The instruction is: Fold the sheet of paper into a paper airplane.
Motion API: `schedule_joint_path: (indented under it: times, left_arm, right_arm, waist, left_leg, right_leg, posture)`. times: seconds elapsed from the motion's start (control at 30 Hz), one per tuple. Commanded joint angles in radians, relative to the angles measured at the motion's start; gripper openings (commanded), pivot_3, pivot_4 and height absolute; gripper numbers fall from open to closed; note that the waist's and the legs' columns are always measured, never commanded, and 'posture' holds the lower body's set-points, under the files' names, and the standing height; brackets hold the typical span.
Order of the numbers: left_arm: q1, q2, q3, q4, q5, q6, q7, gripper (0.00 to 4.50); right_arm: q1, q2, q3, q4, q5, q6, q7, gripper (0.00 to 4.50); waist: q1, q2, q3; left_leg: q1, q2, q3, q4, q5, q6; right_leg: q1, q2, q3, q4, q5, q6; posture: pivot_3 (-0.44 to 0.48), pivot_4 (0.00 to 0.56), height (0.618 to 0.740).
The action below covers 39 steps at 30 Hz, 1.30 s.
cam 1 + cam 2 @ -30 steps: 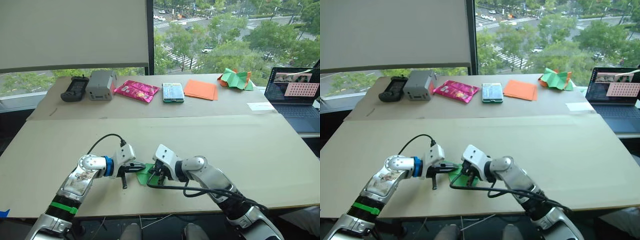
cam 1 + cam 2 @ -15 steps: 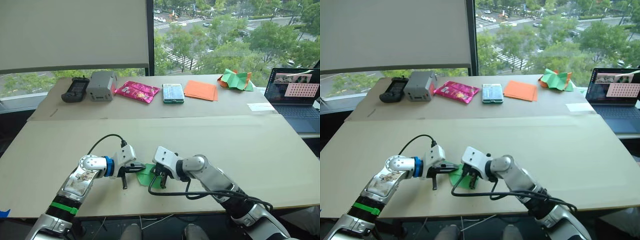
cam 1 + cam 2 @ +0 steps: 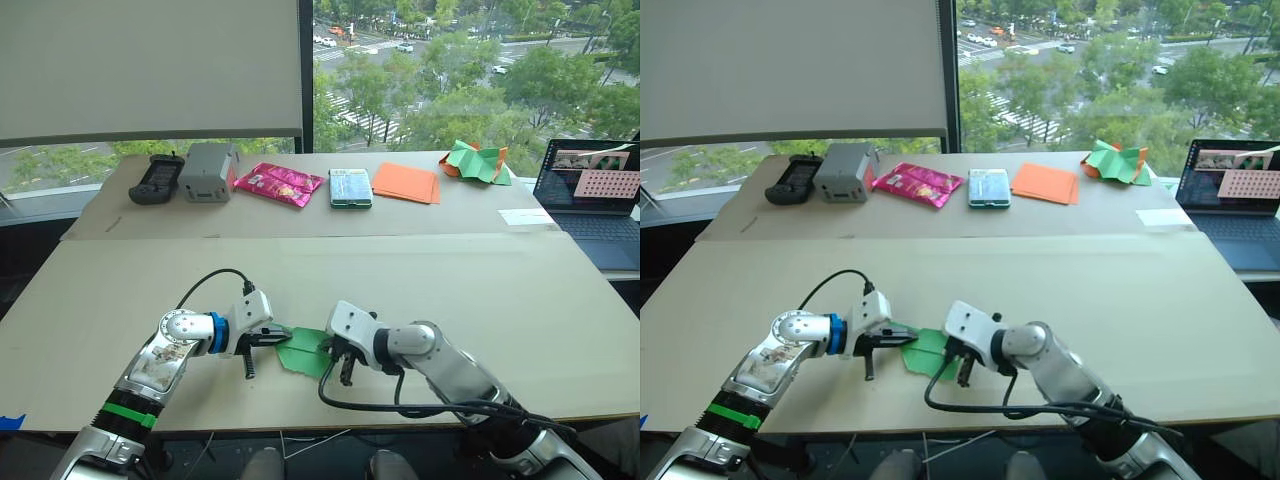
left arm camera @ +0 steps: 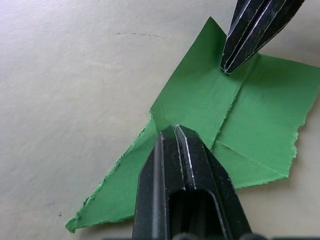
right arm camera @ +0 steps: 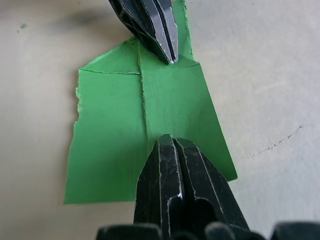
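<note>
Green sheet of paper (image 3: 305, 352) lay flat on the desk (image 3: 500, 290), left claw (image 4: 176, 131) and right claw (image 5: 167, 140) both pinched together, tips pressing on it

right hand (image 3: 343, 366) | slid rightward | more sheet of paper (image 3: 306, 352) uncovered

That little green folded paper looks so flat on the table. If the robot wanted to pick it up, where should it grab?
Probably at a free outer edge, not the middle. The sheet of paper lies flat on the table, pinned by the shut left end effector and right end effector, so no face can be pinched. The long pointed flap reaches past both; sliding one finger under it from the side looks easiest.
</note>
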Motion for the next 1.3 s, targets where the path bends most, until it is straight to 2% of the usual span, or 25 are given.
schedule_joint_path:
  times: [0.03, 0.4, 0.63, 0.7, 0.8, 1.0, 1.17, 1.3]
  left_arm:
    - [0.013, 0.026, -0.020, 0.048, 0.043, 0.004, -0.002, 0.00]
    - [0.024, 0.034, -0.019, 0.029, 0.037, -0.013, -0.008, 0.00]
    - [0.023, 0.028, -0.016, 0.010, 0.032, -0.013, -0.009, 0.00]
    - [0.025, 0.026, -0.016, 0.005, 0.032, -0.013, -0.011, 0.00]
    - [0.030, 0.021, -0.019, -0.015, 0.027, -0.003, -0.008, 0.00]
    - [0.023, 0.007, -0.019, -0.043, 0.019, 0.017, 0.000, 0.00]
    - [0.032, 0.009, 0.002, -0.083, -0.004, 0.032, -0.002, 0.00]
    - [0.035, 0.011, 0.025, -0.128, -0.055, 0.058, -0.027, 0.00]
  right_arm:
    - [0.070, -0.053, 0.020, 0.041, -0.021, 0.104, -0.003, 0.01]
    - [0.148, -0.128, -0.041, -0.118, 0.001, 0.129, -0.012, 0.01]
    - [0.109, 0.001, -0.264, -0.286, 0.200, 0.031, 0.009, 0.01]
    - [0.092, 0.021, -0.291, -0.302, 0.236, 0.033, 0.013, 0.01]
    - [0.057, 0.039, -0.261, -0.288, 0.245, 0.032, 0.009, 0.01]
    - [0.013, 0.055, -0.087, -0.108, 0.125, -0.050, -0.012, 0.01]
    - [0.010, 0.063, -0.051, 0.019, 0.070, -0.060, -0.041, 0.01]
    - [0.016, 0.058, -0.047, 0.051, 0.060, -0.040, -0.036, 0.01]
  waist:
    - [0.001, 0.000, 0.000]
    - [0.001, -0.002, 0.001]
    - [-0.001, -0.002, 0.011]
    - [0.000, -0.001, 0.011]
    - [0.000, -0.002, 0.011]
    - [0.001, -0.002, 0.012]
    - [0.001, -0.003, 0.012]
    - [-0.001, -0.004, 0.013]
  left_leg:
    - [0.000, 0.000, 0.000, 0.000, 0.000, 0.000]
    - [-0.001, 0.000, 0.001, 0.000, -0.001, -0.001]
    - [-0.006, 0.000, 0.001, 0.000, -0.001, -0.001]
    - [-0.006, 0.000, 0.001, 0.000, 0.000, -0.001]
    - [-0.005, 0.000, 0.000, -0.001, -0.001, -0.001]
    - [-0.006, 0.000, 0.001, -0.001, -0.001, -0.001]
    - [-0.007, 0.000, 0.001, 0.000, 0.000, -0.001]
    - [-0.006, 0.000, 0.001, 0.000, 0.000, 0.000]
  right_leg:
    - [0.000, 0.000, 0.000, 0.000, 0.000, 0.000]
    - [0.000, -0.001, 0.000, -0.004, -0.001, 0.001]
    - [-0.005, -0.001, -0.001, -0.006, -0.001, 0.001]
    - [-0.005, -0.001, -0.001, -0.005, 0.000, 0.001]
    - [-0.005, 0.000, -0.001, -0.005, 0.000, 0.001]
    - [-0.005, -0.001, -0.001, -0.006, 0.000, 0.001]
    - [-0.005, 0.000, -0.001, -0.005, 0.000, 0.001]
    - [-0.006, 0.000, -0.001, -0.001, 0.000, 0.001]
  posture:
    - [0.000, 0.150, 0.706]
    - [0.000, 0.150, 0.706]
    - [0.000, 0.150, 0.706]
    - [0.000, 0.150, 0.706]
    - [0.000, 0.150, 0.706]
    - [0.000, 0.150, 0.706]
    - [0.000, 0.150, 0.706]
    - [0.000, 0.150, 0.706]
